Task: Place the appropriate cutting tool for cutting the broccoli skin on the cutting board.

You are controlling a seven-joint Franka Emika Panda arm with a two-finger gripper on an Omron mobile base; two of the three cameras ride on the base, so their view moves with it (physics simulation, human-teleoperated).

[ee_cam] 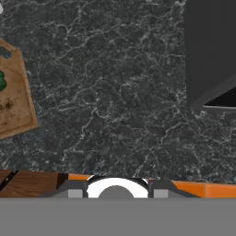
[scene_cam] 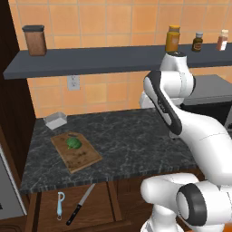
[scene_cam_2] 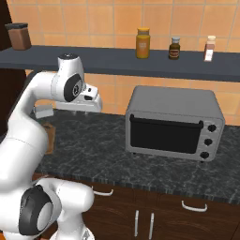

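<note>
The knife, black-handled with a long silver blade, lies in an open drawer below the counter's front edge. On the counter at the left sits the brown cutting board with the small green broccoli on it. In the hand view the board shows at the left edge, with a sliver of broccoli. My gripper hangs high over the middle of the counter, right of the board and far from the knife. It points down, and in the hand view the gripper is open with nothing between its fingers.
A light-blue-handled peeler lies left of the knife in the drawer. A small grey-white tray stands behind the board. A toaster oven occupies the counter's right side. Jars stand on the shelf above.
</note>
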